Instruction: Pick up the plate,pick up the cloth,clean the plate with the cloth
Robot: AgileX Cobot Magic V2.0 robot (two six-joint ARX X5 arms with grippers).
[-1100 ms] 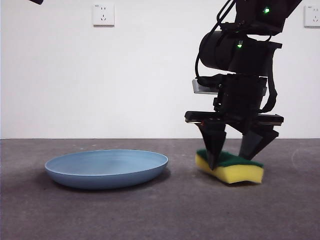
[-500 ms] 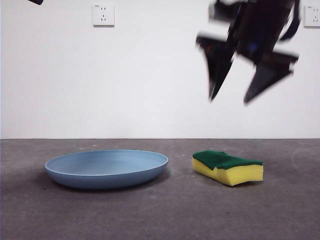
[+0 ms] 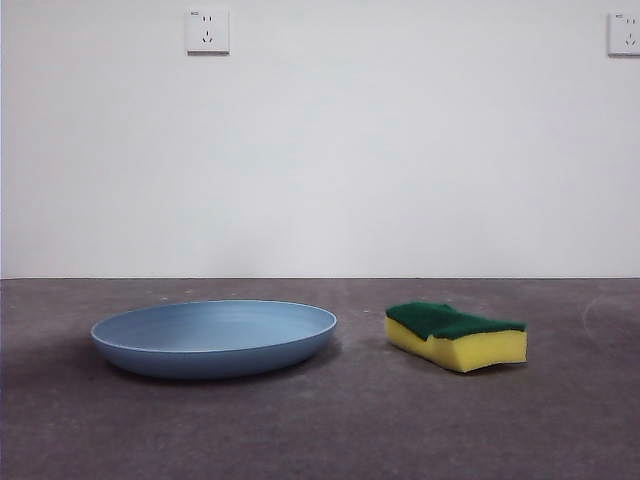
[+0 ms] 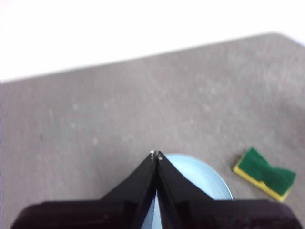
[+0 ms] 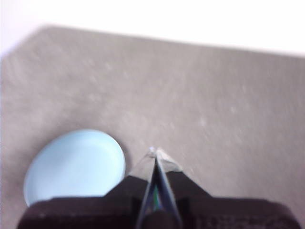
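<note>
plate (image 3: 214, 337) flat on counter (image 3: 320, 430), cloth (image 3: 456, 335) near beside it, apart. plate looks light, stiff, slick; best taken at raised rim. cloth soft, squashy; pinch across sides. left gripper (image 4: 156, 155) & right gripper (image 5: 155, 151) both closed, empty, high above.

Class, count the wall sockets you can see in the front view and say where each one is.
2. One wall socket sits high on the white wall, above the plate. A second socket is at the far edge, partly cut off, so others may lie outside the picture.
</note>
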